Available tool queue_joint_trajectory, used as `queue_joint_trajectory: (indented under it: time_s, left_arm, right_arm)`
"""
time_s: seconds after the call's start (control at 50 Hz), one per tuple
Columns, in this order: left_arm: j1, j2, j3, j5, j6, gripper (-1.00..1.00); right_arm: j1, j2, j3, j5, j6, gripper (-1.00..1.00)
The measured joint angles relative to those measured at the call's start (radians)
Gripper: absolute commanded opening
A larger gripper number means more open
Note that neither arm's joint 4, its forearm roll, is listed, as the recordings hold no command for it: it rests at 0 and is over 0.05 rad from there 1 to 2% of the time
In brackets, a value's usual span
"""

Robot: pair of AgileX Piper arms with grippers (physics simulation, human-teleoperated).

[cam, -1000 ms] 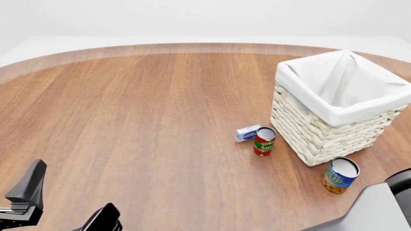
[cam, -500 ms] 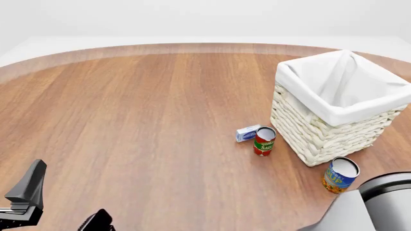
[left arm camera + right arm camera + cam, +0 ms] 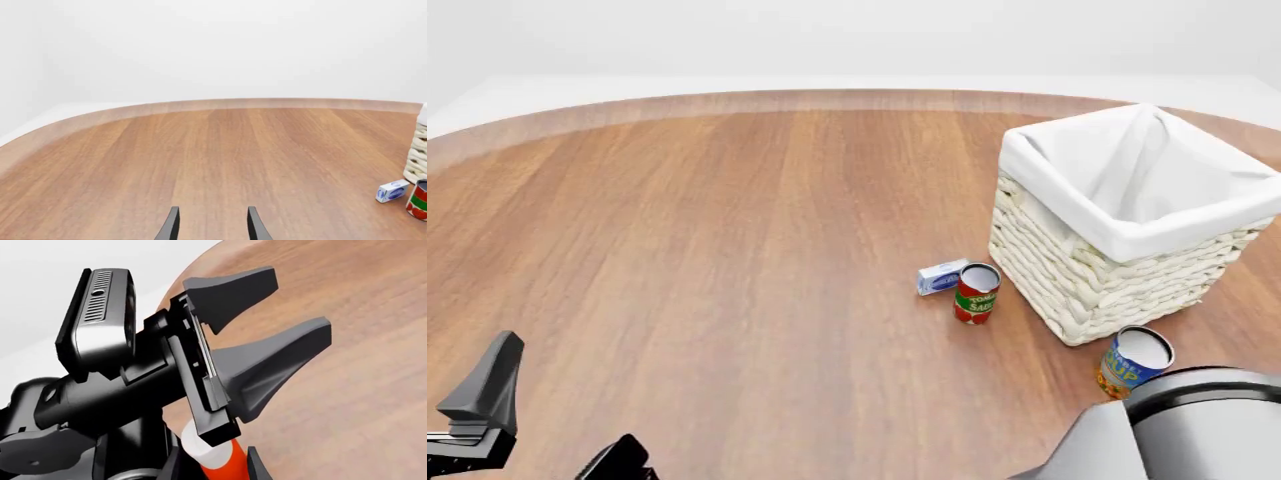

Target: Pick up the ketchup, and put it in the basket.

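Note:
The ketchup [image 3: 223, 469], a red-orange bottle with a white cap, shows only in the right wrist view. It stands between the fingers of my right gripper [image 3: 215, 465]. The jaws are spread either side of it with a small gap. In the front view the ketchup is out of sight; only the top of my right gripper and the right arm's grey body [image 3: 1174, 430] show. The cream wicker basket [image 3: 1094, 285] with a white liner stands at the right. My left gripper [image 3: 567, 395] is open and empty at the near left. It also shows in its own view [image 3: 212, 225] and in the right wrist view [image 3: 300, 300].
A red-and-green tomato sauce can [image 3: 976, 292] and a small white-and-blue box [image 3: 941, 276] stand just left of the basket. A blue-and-yellow can [image 3: 1130, 362] stands in front of the basket, right beside the right arm. The round wooden table [image 3: 721, 250] spreads to the left.
The right arm's grey body has risen further into the front view at the bottom right, now overlapping the blue-and-yellow can. The right gripper has sunk lower in the frame.

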Motion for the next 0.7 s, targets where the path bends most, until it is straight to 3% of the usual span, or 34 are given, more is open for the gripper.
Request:
queue_joint_trajectory:
  time_s: [0.22,0.24,0.7]
  left_arm:
    - [0.0,0.0,0.0,0.0,0.0,1.0]
    - [0.0,0.0,0.0,0.0,0.0,1.0]
    - [0.0,0.0,0.0,0.0,0.0,1.0]
  right_arm:
    - [-0.002,0.026,-0.021,0.008,0.004,1.0]
    - [-0.002,0.027,-0.022,0.008,0.005,-1.0]
    - [-0.022,0.029,-0.043,0.017,-0.013,-1.0]
